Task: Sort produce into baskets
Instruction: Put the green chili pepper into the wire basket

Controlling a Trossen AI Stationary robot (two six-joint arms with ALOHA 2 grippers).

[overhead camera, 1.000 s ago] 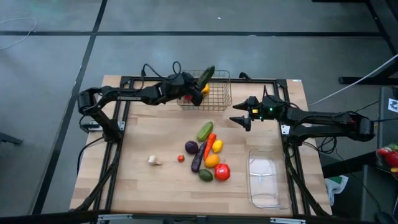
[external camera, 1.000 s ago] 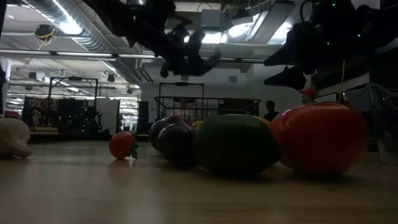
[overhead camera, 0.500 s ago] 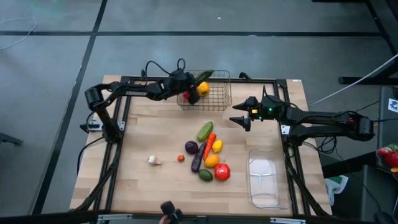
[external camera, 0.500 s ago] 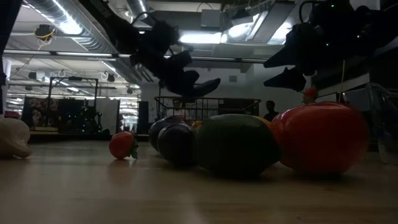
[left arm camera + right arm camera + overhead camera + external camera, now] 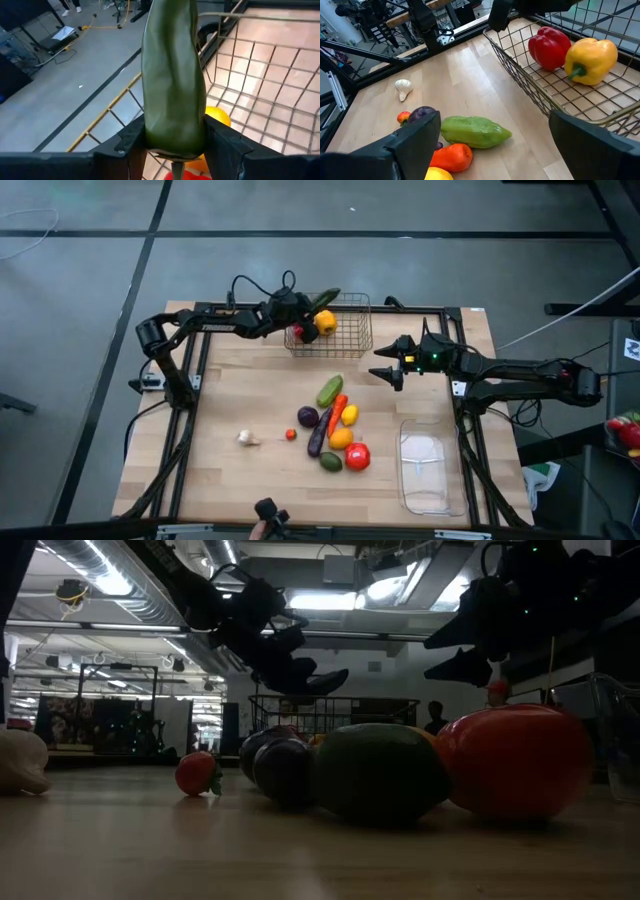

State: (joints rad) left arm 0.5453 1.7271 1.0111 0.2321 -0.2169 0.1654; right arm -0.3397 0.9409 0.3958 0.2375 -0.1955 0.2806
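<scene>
The left gripper [image 5: 305, 307] is clamped on a dark green cucumber [image 5: 173, 75], holding it above the near-left corner of the wire basket [image 5: 352, 330]. In the left wrist view both fingers [image 5: 131, 137] press the cucumber's lower end, with its long body pointing away over the basket rim. Just below the gripper, inside the basket, lie a yellow pepper [image 5: 590, 59] and a red pepper [image 5: 549, 46], touching each other.

The right gripper [image 5: 388, 363] hangs over the table beside the basket, fingers spread wide and holding nothing. Ahead of it on the wood lies the loose pile: a light green squash [image 5: 474, 132] nearest, then a carrot [image 5: 451, 156], a purple onion [image 5: 423, 114], a small tomato [image 5: 403, 117] and, off alone, a garlic bulb [image 5: 403, 88]. In the high view the pile also shows an eggplant [image 5: 318, 433], a lemon [image 5: 349, 415], an orange [image 5: 341, 438], an avocado [image 5: 331, 461] and a large red tomato [image 5: 358, 456]. The clear tray [image 5: 427, 472] sits well apart from both grippers, near the table's front right corner
</scene>
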